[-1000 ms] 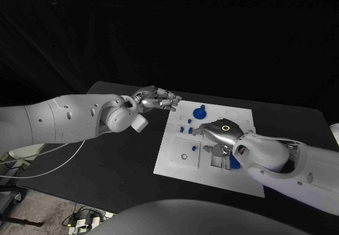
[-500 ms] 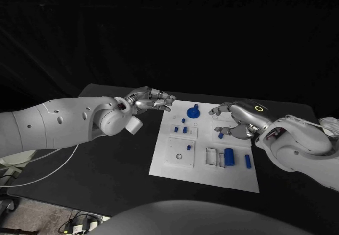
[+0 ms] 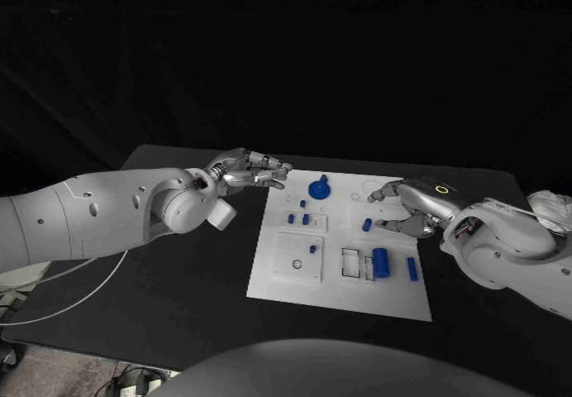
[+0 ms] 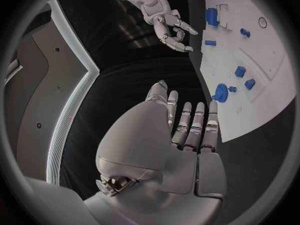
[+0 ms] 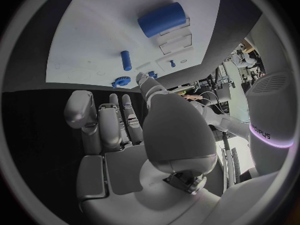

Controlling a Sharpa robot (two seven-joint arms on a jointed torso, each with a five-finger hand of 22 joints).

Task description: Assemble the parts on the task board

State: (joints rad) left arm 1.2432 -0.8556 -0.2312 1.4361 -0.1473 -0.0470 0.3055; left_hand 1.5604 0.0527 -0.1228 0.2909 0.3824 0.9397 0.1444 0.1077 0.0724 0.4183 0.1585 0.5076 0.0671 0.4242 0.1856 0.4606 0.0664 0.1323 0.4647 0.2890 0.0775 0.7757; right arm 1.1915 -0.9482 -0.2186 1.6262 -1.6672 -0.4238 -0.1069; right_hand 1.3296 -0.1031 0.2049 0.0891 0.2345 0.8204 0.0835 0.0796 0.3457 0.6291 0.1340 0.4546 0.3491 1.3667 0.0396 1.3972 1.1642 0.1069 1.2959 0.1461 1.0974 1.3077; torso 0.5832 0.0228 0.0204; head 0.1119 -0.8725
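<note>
White and flat, the rectangular task board (image 3: 328,285) lies in the middle of the black surface (image 3: 178,281) in front of me. Small blue parts are spread over its far half. A blue round gear-like part with a knob (image 3: 320,188) stands near the far edge, with two little blue pegs (image 3: 298,219) a bit nearer to me beside it. A short blue pin (image 3: 367,224) lies towards the right side. A thick blue cylinder (image 3: 382,262) rests beside a rectangular recess, and a slimmer blue bar (image 3: 412,268) lies just beside it to the right. A tiny blue stub (image 3: 312,248) stands on a raised square plate (image 3: 298,256), which also carries a dark ring (image 3: 296,265).

My right hand (image 3: 403,211) hovers over the board's far right part, near the short blue pin, fingers curled loosely downward and apart, holding nothing that I can see. In the right wrist view its fingers (image 5: 103,127) are bent, side by side, with nothing in them.

My left hand (image 3: 250,172) sits off the board's far left corner, above the bare surface; its fingers are stretched out side by side in the left wrist view (image 4: 190,130), and it holds nothing.

Small lettering shows on my body in the right wrist view, too small to read surely.
</note>
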